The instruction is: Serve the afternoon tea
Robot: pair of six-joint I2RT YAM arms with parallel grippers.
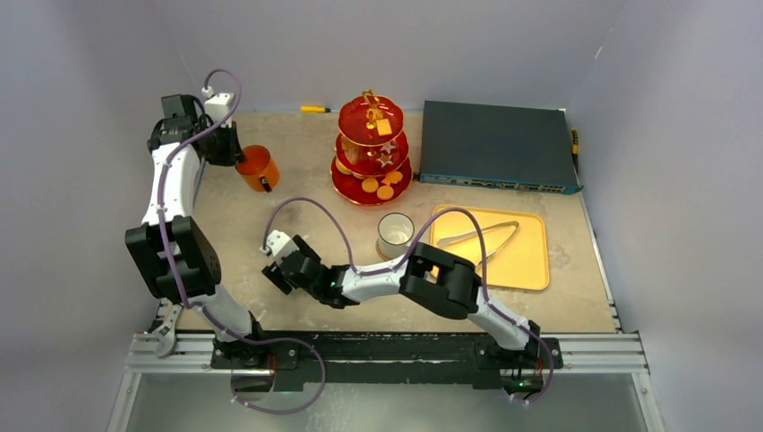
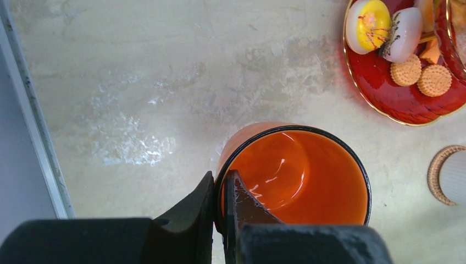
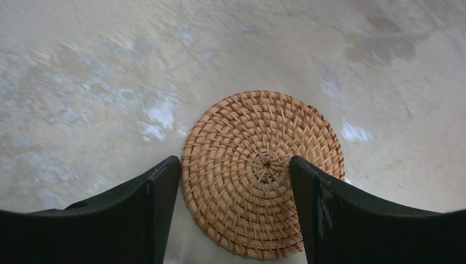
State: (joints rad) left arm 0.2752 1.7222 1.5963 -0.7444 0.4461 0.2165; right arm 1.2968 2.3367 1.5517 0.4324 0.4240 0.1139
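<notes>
At the far left of the table, your left gripper [image 2: 220, 184] is pinched tight on the rim of the orange mug [image 2: 294, 176], one finger inside and one outside. The mug looks empty. It is lifted clear of the table. It hangs just left of the red three-tier stand [image 1: 372, 153], which stands upright toward the back, its plates already loaded with cookies [image 2: 434, 80] and small pastries.

Nearer to you, the white mug [image 1: 395, 235] stands in front of the stand on a coaster [image 2: 434, 176], so that place looks set. Your right gripper [image 3: 236, 170] hangs low over the front left of the table. Its fingers [image 3: 156, 192] are spread wide on either side of a spare coaster [image 3: 262, 173], which lies flat on the table. That gripper holds nothing.

Judging from this, you are roughly halfway: the stand is filled and in place, and one mug is on its mat. What seems left is to pick up the spare coaster with the right arm and set the orange mug on it, beside the white one. The tongs [image 1: 481, 231] lie on the yellow tray [image 1: 531, 270] at the right, well apart from both grippers.
</notes>
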